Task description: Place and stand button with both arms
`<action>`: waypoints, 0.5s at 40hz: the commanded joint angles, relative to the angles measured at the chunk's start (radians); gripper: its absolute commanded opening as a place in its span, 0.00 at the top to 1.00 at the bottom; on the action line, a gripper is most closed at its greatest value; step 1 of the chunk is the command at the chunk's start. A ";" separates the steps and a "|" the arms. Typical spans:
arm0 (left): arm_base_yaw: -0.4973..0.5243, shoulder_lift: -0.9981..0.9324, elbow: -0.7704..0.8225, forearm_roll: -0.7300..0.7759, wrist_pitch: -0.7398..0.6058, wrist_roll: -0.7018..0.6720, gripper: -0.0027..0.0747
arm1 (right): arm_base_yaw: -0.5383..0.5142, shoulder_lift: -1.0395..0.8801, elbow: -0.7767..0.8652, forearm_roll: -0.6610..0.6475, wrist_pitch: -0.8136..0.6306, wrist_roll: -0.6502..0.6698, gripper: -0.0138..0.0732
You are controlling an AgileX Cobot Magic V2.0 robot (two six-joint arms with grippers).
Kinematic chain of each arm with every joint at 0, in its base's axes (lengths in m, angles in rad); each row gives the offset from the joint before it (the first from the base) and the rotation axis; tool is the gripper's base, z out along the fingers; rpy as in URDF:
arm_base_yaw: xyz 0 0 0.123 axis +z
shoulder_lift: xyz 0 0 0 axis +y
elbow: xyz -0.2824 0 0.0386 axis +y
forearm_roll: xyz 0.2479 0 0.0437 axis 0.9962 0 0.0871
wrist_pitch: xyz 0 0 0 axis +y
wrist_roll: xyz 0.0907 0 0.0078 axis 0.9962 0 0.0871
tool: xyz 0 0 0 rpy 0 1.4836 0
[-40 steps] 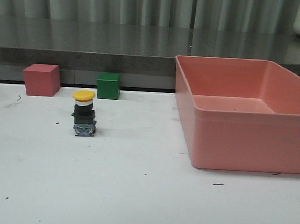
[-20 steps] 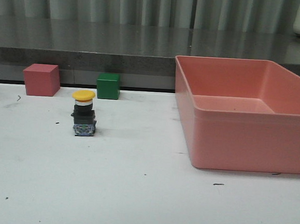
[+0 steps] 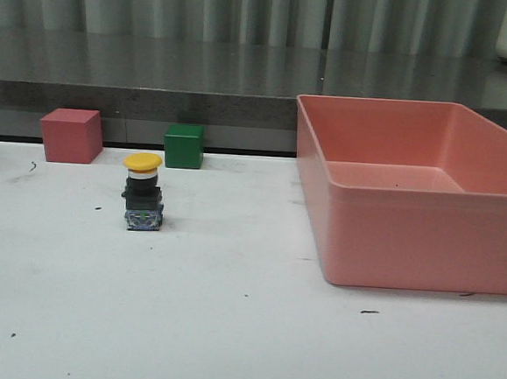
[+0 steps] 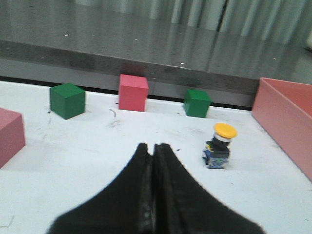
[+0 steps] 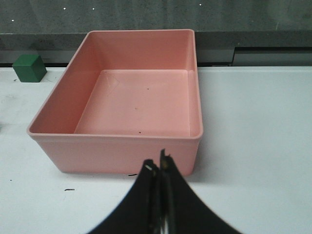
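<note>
Cubes are ranged along the table's far edge: a pink cube (image 3: pixel 71 135), then a green cube (image 3: pixel 184 145). Just before them the button (image 3: pixel 142 191) is seen upright on its base, yellow cap up, so the standing is judged done. Open table (image 3: pixel 225 328) is left around it, the pink bin (image 3: pixel 416 193) well apart rightward. The left gripper (image 4: pixel 153 148) and right gripper (image 5: pixel 158 168) are pressed closed, empty.

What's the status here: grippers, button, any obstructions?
Left gripper shut, empty, clear of the button. Right gripper shut, empty, facing the pink bin. Button upright on the table, yellow cap up. Nothing touching it.
</note>
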 commanded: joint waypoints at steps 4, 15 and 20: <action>0.112 -0.025 0.092 0.000 -0.189 -0.008 0.99 | -0.007 0.007 -0.024 -0.017 -0.079 -0.007 0.92; 0.122 -0.025 0.090 0.074 -0.201 -0.008 0.99 | -0.007 0.007 -0.024 -0.017 -0.079 -0.007 0.92; 0.122 -0.025 0.090 0.074 -0.201 -0.008 0.99 | -0.007 0.007 -0.024 -0.017 -0.079 -0.007 0.92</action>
